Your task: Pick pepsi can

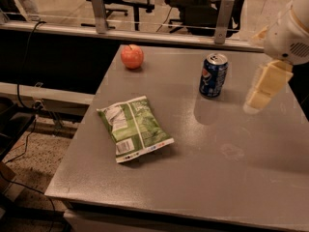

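The pepsi can (213, 75), dark blue with a silver top and a round red-white-blue logo, stands upright on the grey table (207, 163) toward its far right. My gripper (263, 88), pale cream under a white wrist, hangs above the table at the right edge of the view. It is to the right of the can, apart from it, and holds nothing that I can see.
A red apple (132, 56) sits at the table's far left corner. A green chip bag (134, 128) lies flat left of centre. A glass railing with metal posts (98, 11) runs behind the table, with office chairs beyond. Cables lie on the floor at left.
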You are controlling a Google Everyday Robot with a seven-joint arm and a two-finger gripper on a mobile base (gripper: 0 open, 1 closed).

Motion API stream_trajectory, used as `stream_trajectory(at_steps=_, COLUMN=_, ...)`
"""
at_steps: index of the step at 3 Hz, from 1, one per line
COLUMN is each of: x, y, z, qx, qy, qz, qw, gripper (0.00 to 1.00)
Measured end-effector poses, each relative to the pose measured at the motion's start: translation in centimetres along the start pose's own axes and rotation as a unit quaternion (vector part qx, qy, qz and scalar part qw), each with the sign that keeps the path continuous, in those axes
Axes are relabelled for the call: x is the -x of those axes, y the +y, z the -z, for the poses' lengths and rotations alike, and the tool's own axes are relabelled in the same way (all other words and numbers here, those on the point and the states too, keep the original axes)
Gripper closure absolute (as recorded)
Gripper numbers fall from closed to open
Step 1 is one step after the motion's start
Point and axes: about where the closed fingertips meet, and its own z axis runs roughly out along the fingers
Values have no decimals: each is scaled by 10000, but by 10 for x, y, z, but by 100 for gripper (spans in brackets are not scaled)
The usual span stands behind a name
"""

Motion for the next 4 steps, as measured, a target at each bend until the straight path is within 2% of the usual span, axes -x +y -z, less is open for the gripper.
stream_trajectory(at_steps=2, x=11, y=-59, z=-40, qx=-63, qy=-462, qz=-167, qw=9988, gripper=0)
stream_trajectory(at_steps=3, x=15, y=-77, z=-59, qx=51, qy=-620, qz=-328, qw=9975, gripper=0)
stream_trajectory(at_steps=4, x=21, y=-85, z=-74, qx=193, qy=-720, qz=-456, qw=9962, gripper=0)
